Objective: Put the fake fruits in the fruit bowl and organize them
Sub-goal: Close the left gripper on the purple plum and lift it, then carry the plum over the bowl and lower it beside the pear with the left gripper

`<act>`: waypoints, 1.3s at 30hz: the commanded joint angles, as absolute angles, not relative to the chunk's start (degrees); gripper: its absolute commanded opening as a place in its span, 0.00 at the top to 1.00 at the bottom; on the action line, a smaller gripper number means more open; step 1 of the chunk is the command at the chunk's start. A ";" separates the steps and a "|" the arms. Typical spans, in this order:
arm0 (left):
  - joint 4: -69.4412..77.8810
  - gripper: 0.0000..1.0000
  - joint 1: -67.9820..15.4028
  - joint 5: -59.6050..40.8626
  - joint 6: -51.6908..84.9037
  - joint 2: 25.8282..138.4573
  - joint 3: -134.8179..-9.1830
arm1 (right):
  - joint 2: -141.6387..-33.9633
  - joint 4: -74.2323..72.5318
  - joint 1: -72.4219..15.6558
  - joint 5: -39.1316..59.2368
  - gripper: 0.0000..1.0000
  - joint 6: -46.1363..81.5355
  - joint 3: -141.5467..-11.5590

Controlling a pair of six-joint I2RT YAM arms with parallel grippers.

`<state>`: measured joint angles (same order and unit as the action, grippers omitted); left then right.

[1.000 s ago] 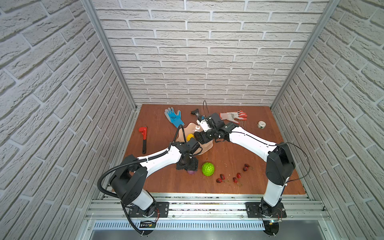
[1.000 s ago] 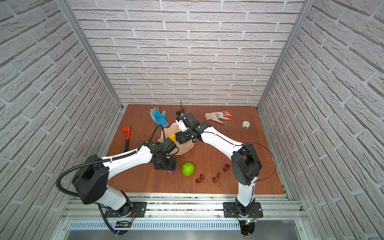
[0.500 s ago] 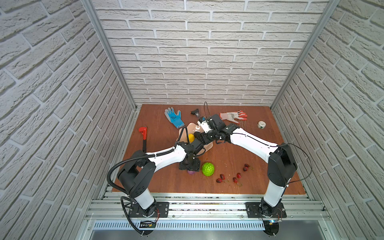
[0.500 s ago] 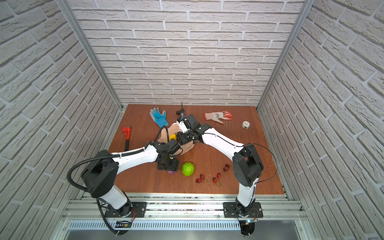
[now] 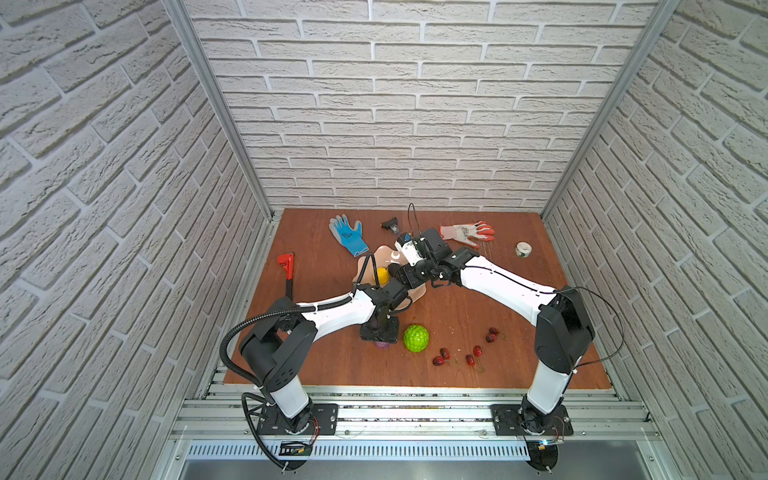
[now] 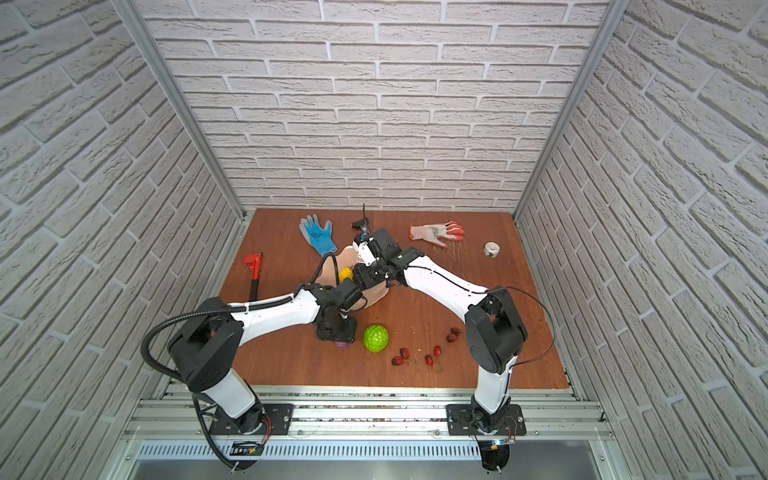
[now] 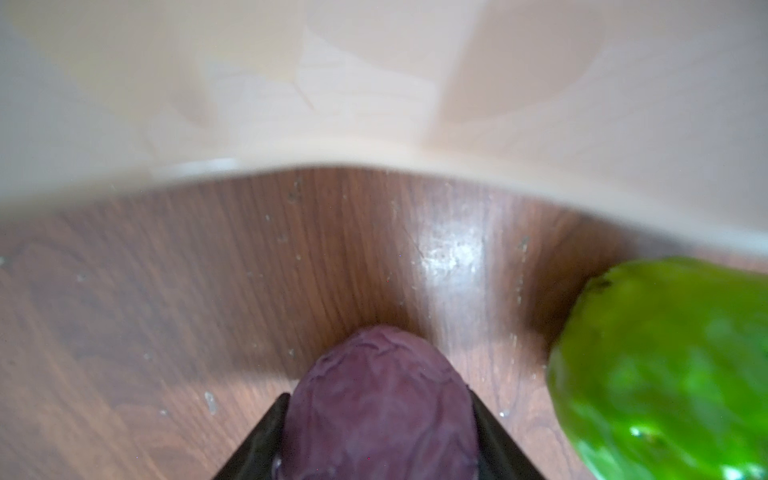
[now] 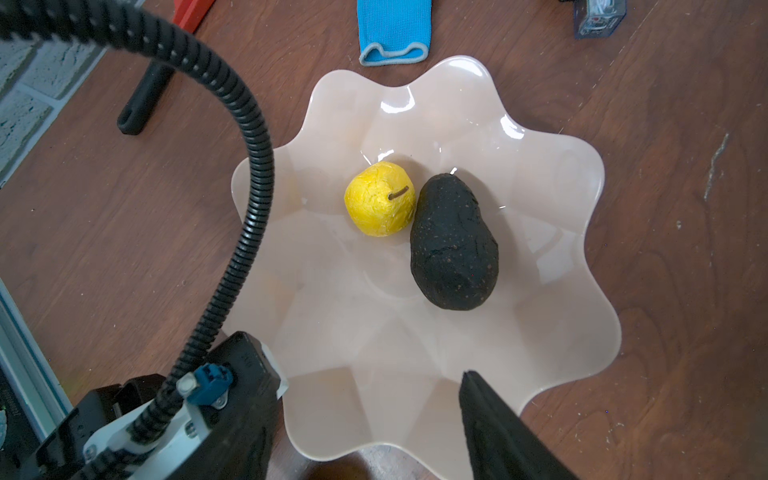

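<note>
Your fruit bowl (image 8: 582,332) holds two: one yellow fruit (image 8: 379,199) and one avocado (image 8: 453,249). On the table (image 5: 457,320) outside it, your left gripper (image 7: 377,392) clasps the one purple fruit (image 5: 382,345), with one green ball (image 5: 416,338) just beside it and six cherries (image 5: 477,351) farther off. Your right gripper (image 8: 365,407) gapes empty over the bowl.

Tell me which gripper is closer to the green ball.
Left. The left gripper is down at the table right beside the green ball, gripping the purple fruit. The right gripper hangs open over the bowl, farther back.
</note>
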<state>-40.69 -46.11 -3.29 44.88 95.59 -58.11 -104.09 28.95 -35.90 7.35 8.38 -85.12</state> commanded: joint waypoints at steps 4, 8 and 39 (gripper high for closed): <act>-40.25 0.49 -46.50 -3.43 45.70 94.71 -58.10 | -102.21 27.16 -36.30 7.16 0.29 8.66 -84.52; -40.70 0.51 -46.51 -3.54 45.79 93.92 -57.75 | -102.48 27.06 -36.30 7.26 0.29 8.58 -84.85; -56.44 0.53 -29.49 -8.60 29.18 95.98 -85.51 | -97.56 33.27 -36.34 1.46 0.29 3.37 -84.46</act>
